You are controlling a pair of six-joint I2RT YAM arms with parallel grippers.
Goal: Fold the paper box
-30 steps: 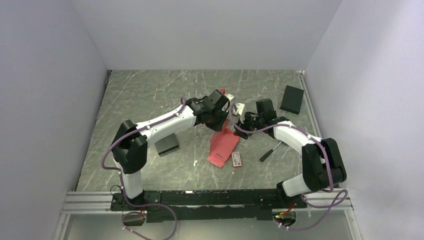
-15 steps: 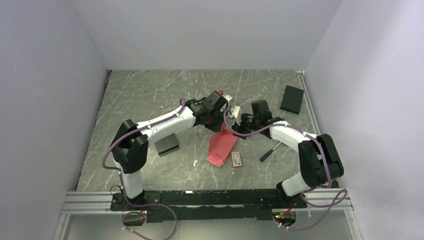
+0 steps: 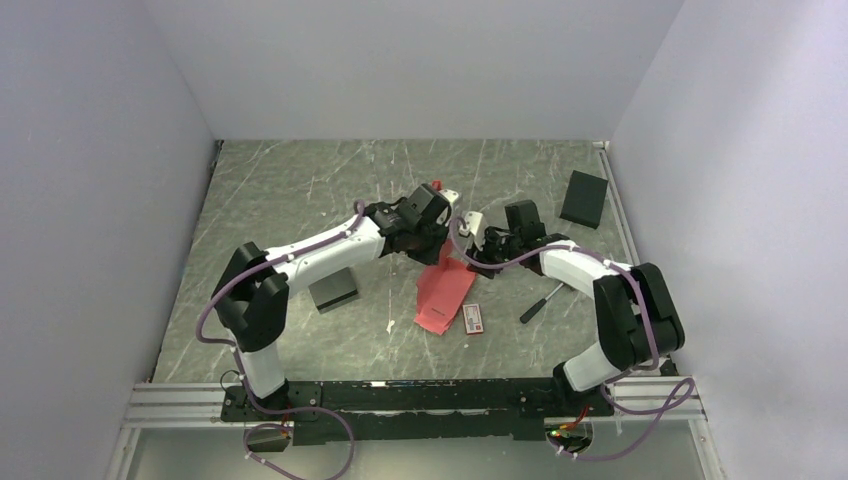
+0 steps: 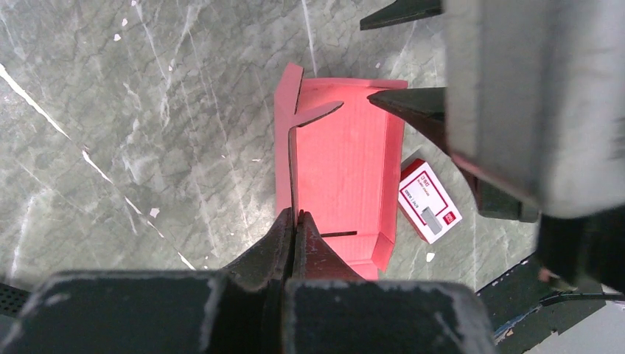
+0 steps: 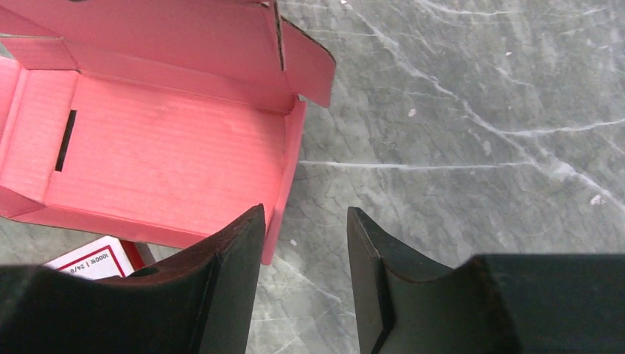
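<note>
The red-pink paper box (image 4: 343, 158) lies unfolded near the middle of the grey marbled table (image 3: 300, 190), one side wall standing upright. The left hand (image 4: 295, 217) is clenched on that wall, while the right hand (image 5: 305, 215) hovers released, fingers apart, at the box's edge. A small red-and-white packet (image 4: 430, 200) lies just beside the box.

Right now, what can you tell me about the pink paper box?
The paper box is thin red-pink cardboard, plain, half folded into an open tray with raised side walls, loose end flaps and a narrow slot. The left claw is shut on one upright wall. The right claw stands open at the adjoining wall. A small red-and-white packet lies beside it.
</note>
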